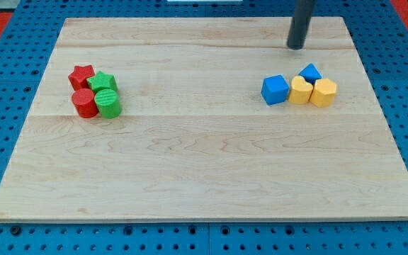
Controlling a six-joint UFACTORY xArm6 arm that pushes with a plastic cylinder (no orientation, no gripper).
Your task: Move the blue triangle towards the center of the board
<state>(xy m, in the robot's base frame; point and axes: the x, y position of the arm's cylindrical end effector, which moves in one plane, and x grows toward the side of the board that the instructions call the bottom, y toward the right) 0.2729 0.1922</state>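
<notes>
The blue triangle [310,72] sits at the view's right on the wooden board [204,156], at the top of a tight group. It touches a yellow block [300,91] below it and a yellow hexagon [324,93] to its lower right. A blue cube [275,89] stands just left of the yellow block. My tip [297,47] is near the board's top edge, a little above and to the left of the blue triangle, apart from it.
At the view's left is a second group: a red star [81,75], a green star [103,81], a red cylinder [85,103] and a green cylinder [108,103], all touching. A blue perforated table [6,85] surrounds the board.
</notes>
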